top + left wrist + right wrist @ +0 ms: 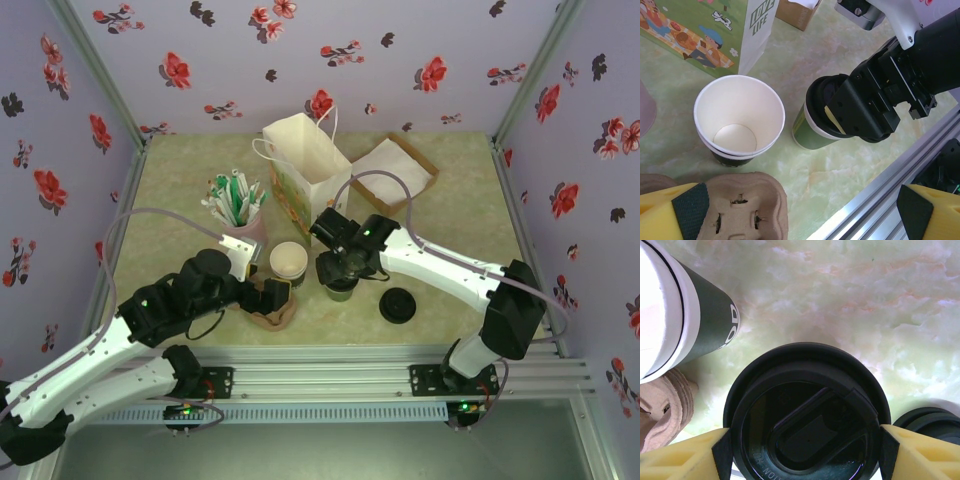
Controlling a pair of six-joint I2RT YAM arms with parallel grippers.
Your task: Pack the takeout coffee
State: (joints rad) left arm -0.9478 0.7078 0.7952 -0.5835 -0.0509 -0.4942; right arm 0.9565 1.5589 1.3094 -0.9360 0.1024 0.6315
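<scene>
The right hand (804,452) is clamped on the black lid of the takeout coffee (805,415), which stands on the worktop (460,200) just beside an empty, lidless cup (740,120). The left hand (797,215) hangs wide open by a pulp carrier (745,205), gripping nothing. A loose lid (398,305) lies to the right.
</scene>
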